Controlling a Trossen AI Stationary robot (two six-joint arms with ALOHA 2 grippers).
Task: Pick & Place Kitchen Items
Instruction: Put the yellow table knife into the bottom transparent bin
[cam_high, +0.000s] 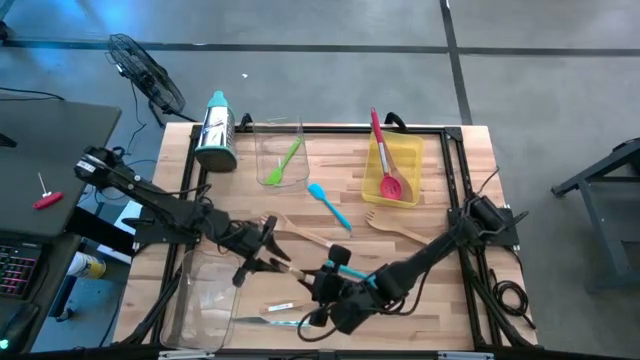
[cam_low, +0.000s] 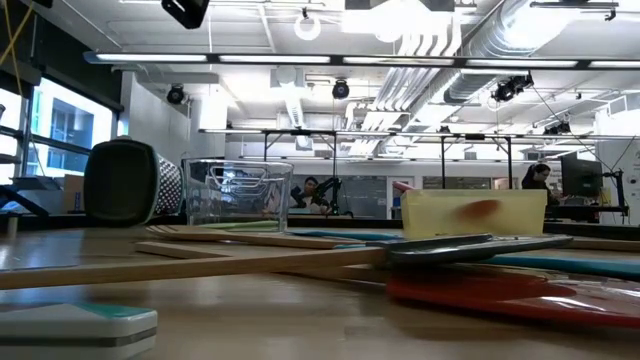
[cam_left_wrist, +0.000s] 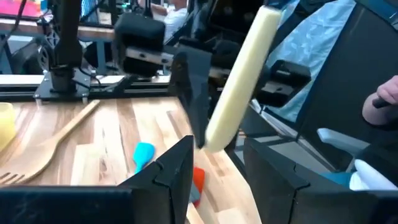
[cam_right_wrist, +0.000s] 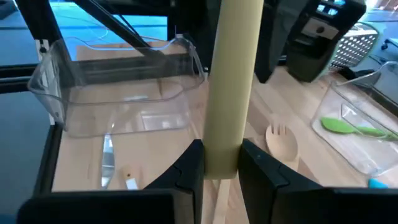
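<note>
My right gripper (cam_high: 322, 283) (cam_right_wrist: 221, 165) is shut on the pale cream handle (cam_right_wrist: 229, 81) of a utensil, held up over the front middle of the table. My left gripper (cam_high: 268, 252) (cam_left_wrist: 221, 168) faces it from the left. Its fingers (cam_left_wrist: 177, 171) stand open on either side of the handle's end (cam_left_wrist: 233, 106), with a gap showing. The utensil's head is hidden. On the table lie a blue spatula (cam_high: 330, 205), two wooden forks and a knife (cam_high: 285, 308). A green spatula (cam_high: 285, 160) and a red spatula (cam_high: 385, 165) lie in bins.
A clear bin (cam_high: 268, 135) at the back holds the green spatula and a yellow bin (cam_high: 408, 150) holds the red one. Another clear bin (cam_high: 205, 300) (cam_right_wrist: 118, 93) sits at the front left. A steel grater (cam_high: 215, 132) lies at the back left.
</note>
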